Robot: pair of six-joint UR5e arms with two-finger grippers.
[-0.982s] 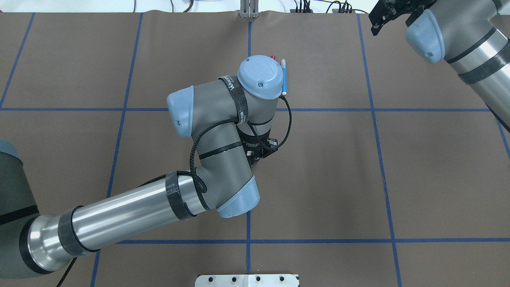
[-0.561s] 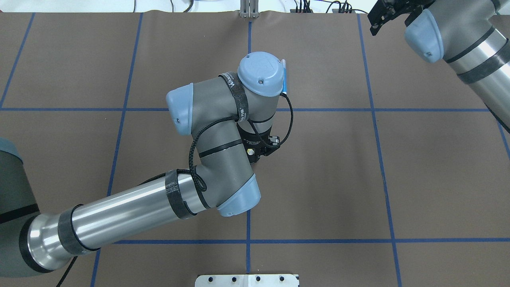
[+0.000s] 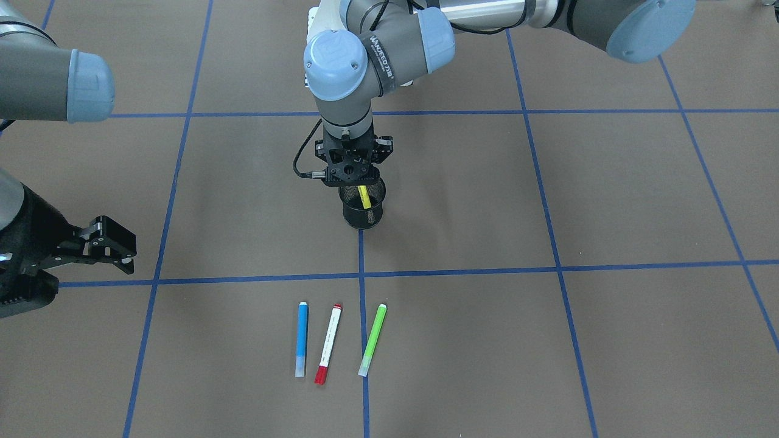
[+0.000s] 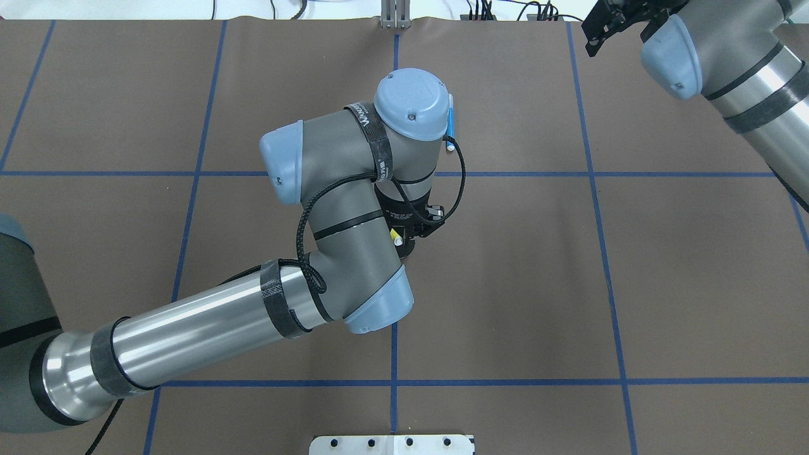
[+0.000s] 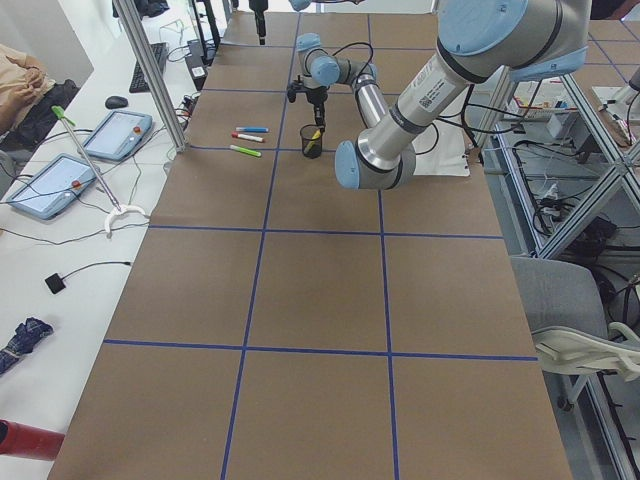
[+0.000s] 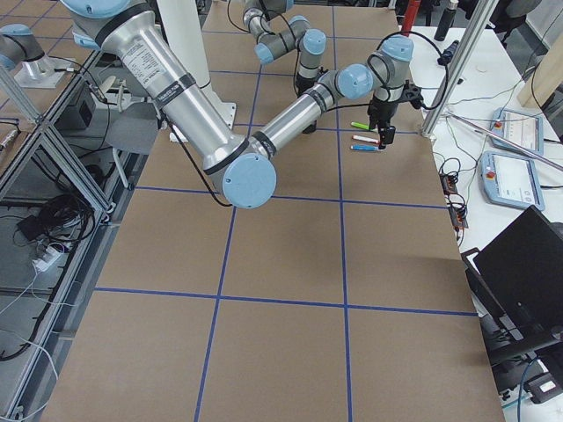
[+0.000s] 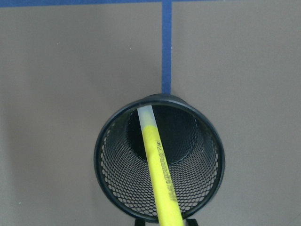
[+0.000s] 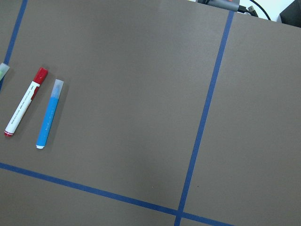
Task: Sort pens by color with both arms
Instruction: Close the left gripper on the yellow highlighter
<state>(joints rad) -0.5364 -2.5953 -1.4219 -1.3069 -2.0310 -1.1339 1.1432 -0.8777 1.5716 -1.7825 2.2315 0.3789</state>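
Yellow pen [image 7: 157, 165] looks light, stiff, kinda slick; left hand [image 3: 355, 181] has let go of it over the mesh cup [image 3: 365, 217], right hand [image 3: 125, 252] open. Mid-barrel grip seems safest.

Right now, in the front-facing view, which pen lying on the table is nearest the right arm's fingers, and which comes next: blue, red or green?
1. Blue pen: at the end of the row on the side of the right fingers.
2. Red pen: in the middle of the row.
3. Green pen: at the row's other end, farthest away.
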